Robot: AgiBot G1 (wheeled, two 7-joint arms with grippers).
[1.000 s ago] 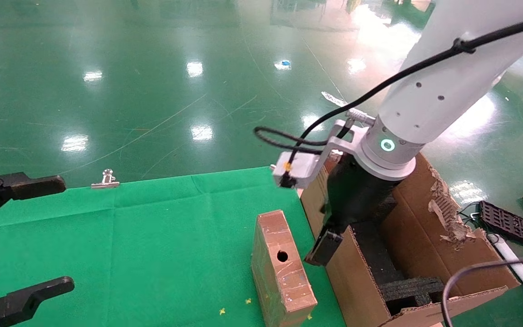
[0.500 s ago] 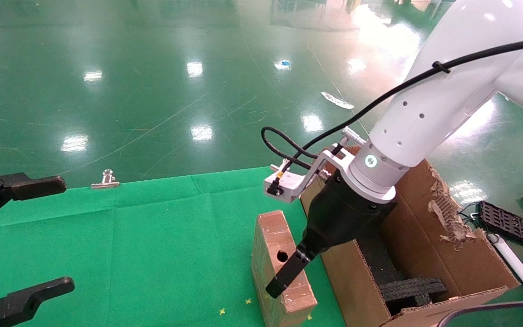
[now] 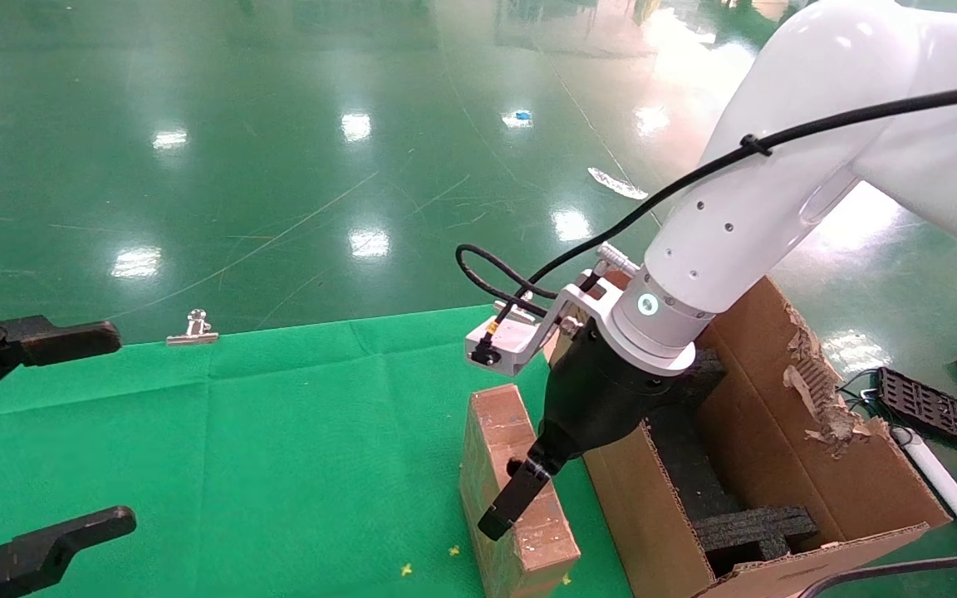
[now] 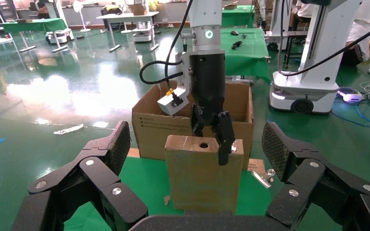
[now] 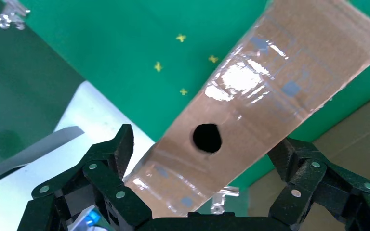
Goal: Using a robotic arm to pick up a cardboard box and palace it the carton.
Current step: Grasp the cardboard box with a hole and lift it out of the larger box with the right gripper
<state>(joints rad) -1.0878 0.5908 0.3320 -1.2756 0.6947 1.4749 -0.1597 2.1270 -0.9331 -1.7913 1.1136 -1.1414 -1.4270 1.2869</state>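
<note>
Cardboard box (image 3: 512,490) stands upright on green cloth (image 3: 279,448), just beside the carton (image 3: 786,465) holding black foam inserts (image 3: 757,527). Right gripper (image 3: 520,490) straddles its top, fingers spread, gripping nothing. Left gripper (image 3: 30,440) waits open, well apart.

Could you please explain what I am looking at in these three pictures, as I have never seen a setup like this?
This is a two-armed robot, filmed by three of its own cameras. The head view looks down on a table with a green cloth. The white right arm ends in a black right gripper, open, with a finger either side of the top of a small cardboard box that stands on the cloth; nothing is held yet. Beside the table sits the large carton, with black foam inside. The right wrist view looks straight down between those fingers at the box's taped top and its round hole. The left wrist view faces the box from the parked, open left gripper.
</note>
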